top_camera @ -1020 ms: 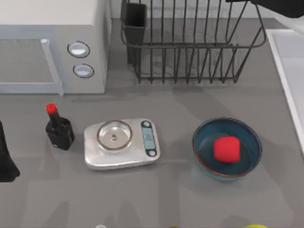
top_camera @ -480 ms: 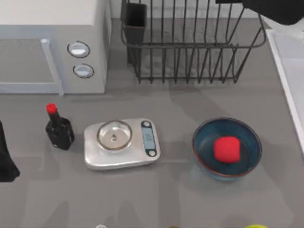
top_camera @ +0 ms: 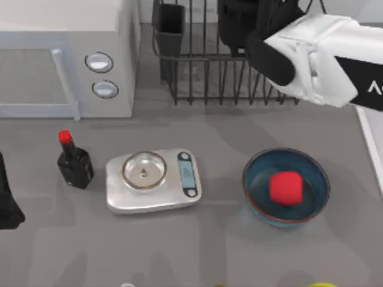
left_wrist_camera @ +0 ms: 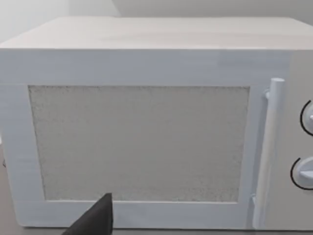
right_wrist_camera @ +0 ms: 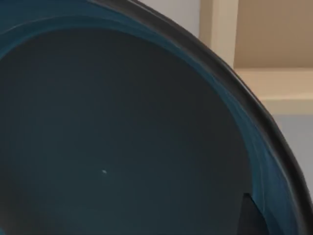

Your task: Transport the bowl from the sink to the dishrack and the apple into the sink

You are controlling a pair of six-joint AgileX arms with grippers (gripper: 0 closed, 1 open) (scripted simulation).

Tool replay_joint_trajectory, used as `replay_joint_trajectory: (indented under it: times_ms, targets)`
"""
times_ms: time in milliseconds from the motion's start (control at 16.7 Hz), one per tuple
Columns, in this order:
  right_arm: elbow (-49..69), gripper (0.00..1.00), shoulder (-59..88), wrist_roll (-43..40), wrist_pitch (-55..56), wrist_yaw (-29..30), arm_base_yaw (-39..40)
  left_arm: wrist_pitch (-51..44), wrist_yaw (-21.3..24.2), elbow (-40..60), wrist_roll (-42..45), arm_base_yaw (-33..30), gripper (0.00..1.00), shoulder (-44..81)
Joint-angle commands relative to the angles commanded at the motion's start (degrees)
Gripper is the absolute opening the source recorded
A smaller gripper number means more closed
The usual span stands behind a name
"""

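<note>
At the far left the left arm (top_camera: 7, 206) is parked at the tabletop's (top_camera: 215, 251) edge. The left end effector (left_wrist_camera: 95, 223) is faced toward the white microwave (top_camera: 66, 60) with its two round buttons, and whether it is apart or together cannot be told. Just to the right of that arm, a black bottle (top_camera: 75, 167) with a red cap is seen upright. Next along is a silver kitchen scale (top_camera: 152, 181) with a round pan, well apart from both arms.

Further right, the right end effector (top_camera: 245, 27) is held over the dishrack (top_camera: 197, 78), to the right of the dark utensil cup (top_camera: 170, 27). The rack's upright bars are directly below it. It is clamped on the bowl (right_wrist_camera: 122, 137), whose teal inside and dark rim are seen close in the right wrist view, tilted, with one dark finger (right_wrist_camera: 249, 215) at the rim.

Nearer the front of the tabletop than that end effector, a second bowl (top_camera: 311, 200) is seen flat on the tabletop, and the apple (top_camera: 285, 188) is resting inside it. At the far right edge, beyond the white arm, a strip of the sink (top_camera: 374, 149) is visible, well apart from the apple.
</note>
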Motion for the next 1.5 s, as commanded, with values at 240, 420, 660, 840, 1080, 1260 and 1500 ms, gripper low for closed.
replay_joint_trajectory:
  times_ms: [240,420,660,840,1080,1260,1500]
  targets:
    - [-6.07,0.0,6.27,-0.12,12.67,-3.1,-2.8,0.0,0.0,0.0,0.0,0.0,1.0,0.0]
    - [-8.17,0.0,8.1,-0.23,16.18,-4.21,-3.83,0.0,0.0,0.0,0.0,0.0,1.0,0.0]
    - [-8.21,0.0,8.13,-0.23,16.23,-4.23,-3.85,0.0,0.0,0.0,0.0,0.0,1.0,0.0]
    - [-8.21,0.23,8.13,-0.23,16.23,-4.23,-3.85,0.0,0.0,0.0,0.0,0.0,1.0,0.0]
    - [-8.21,0.53,8.13,-0.23,16.23,-4.23,-3.85,0.0,0.0,0.0,0.0,0.0,1.0,0.0]
    - [-8.21,0.75,8.13,-0.23,16.23,-4.23,-3.85,0.0,0.0,0.0,0.0,0.0,1.0,0.0]
    - [-8.21,1.0,8.13,-0.23,16.23,-4.23,-3.85,0.0,0.0,0.0,0.0,0.0,1.0,0.0]
